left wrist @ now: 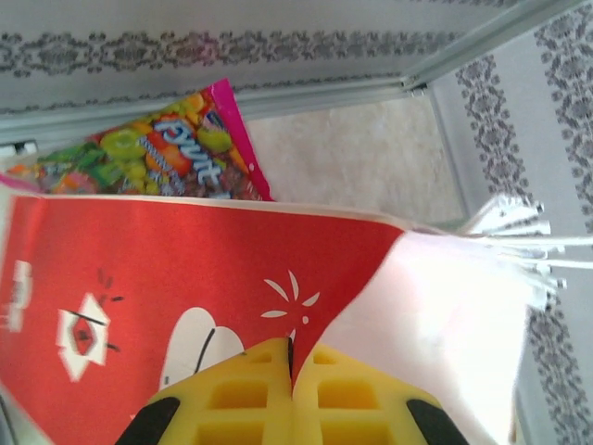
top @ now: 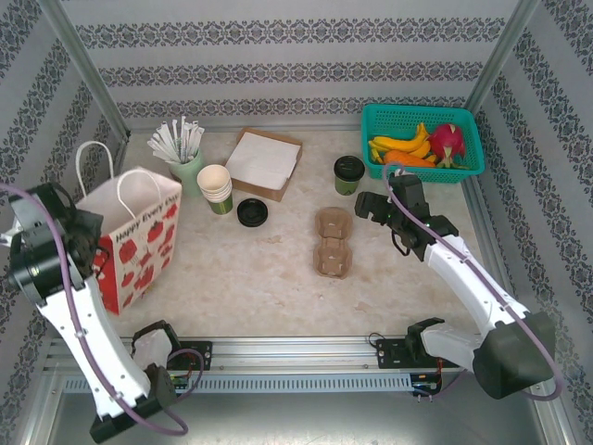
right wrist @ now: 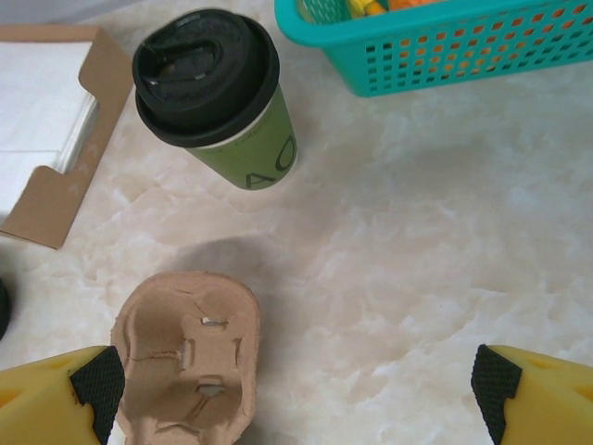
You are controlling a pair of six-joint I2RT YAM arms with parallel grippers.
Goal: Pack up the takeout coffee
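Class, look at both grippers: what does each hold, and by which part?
Left gripper seems to pinch the bag at its rim. Right gripper is open, holding nothing.

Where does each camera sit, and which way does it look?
Top external: above, behind the arms, looking down on the table; both arms show.
Left wrist: on the left arm, facing the paper bag; left gripper shut.
Right wrist: on the right arm, looking down at coffee cup and cup carrier; right gripper open.
Shared: top and right wrist both show that cup.

staged lab test booth, wallpapered panels [top: 278,56], aluminium frame posts [top: 88,74], marble-look tabletop [top: 241,278]
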